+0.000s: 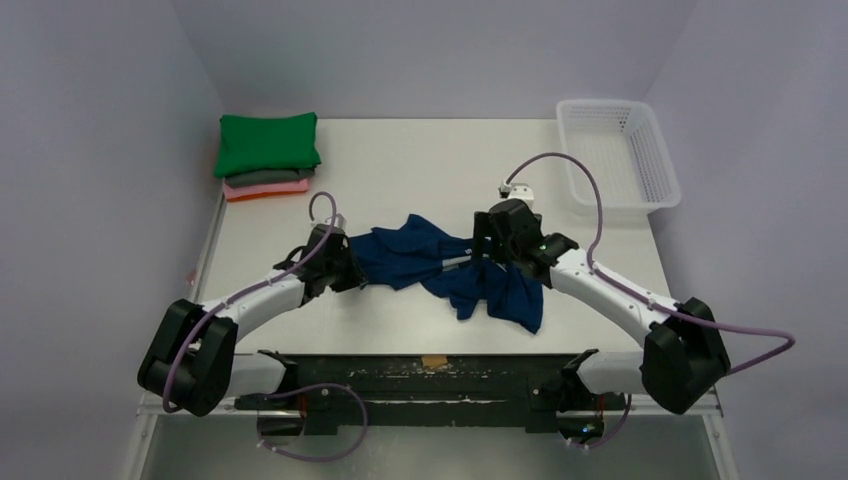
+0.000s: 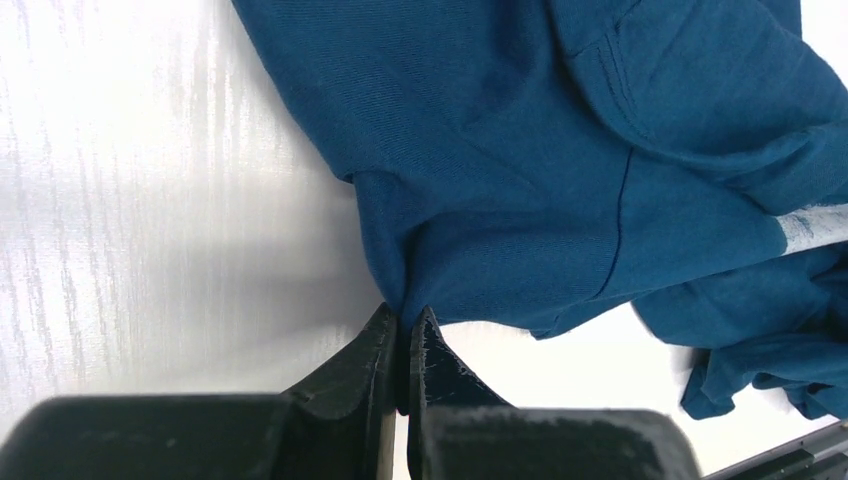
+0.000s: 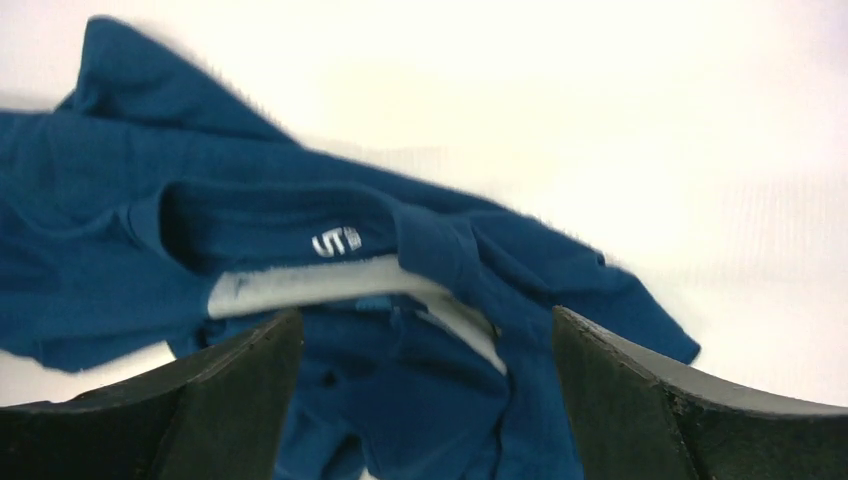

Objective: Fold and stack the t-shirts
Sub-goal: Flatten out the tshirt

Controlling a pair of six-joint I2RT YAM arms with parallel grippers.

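L gripper [image 2: 405, 328]: nearest us in its wrist view. Jaws clenched on a pinch of the navy tee [image 2: 520, 170] at its edge. Cloth puckers right at the tips & the rest spreads ahead & to their right.
Table [image 1: 400, 160]: white top under both arms. We see bare surface left of the L tips.
Navy tee, overall: crumpled & unfolded, lying btwn the two grippers in the top view. One end is at L gripper, the bulk under R gripper [image 3: 425, 318].
Basket [image 1: 620, 205]: white mesh, well ahead of R gripper & off to its right, apart from the cloth.
Stack: green tee [image 1: 268, 143] on grey tee [image 1: 268, 177] on pink-orange tee [image 1: 265, 190], all folded, far ahead of L gripper & to its left.
R gripper: jaws wide, released, grasping nothing. It hovers over the collar area w/ a finger on either side. Whether it touches the cloth, we can't tell.
Size mark [image 3: 336, 242]: small white print inside the collar, just ahead of R gripper.
Progress: we judge 3 tees done & stacked. The navy one isn't yet flattened, let alone folded. Left to do: spread it, fold it, set it on the stack.
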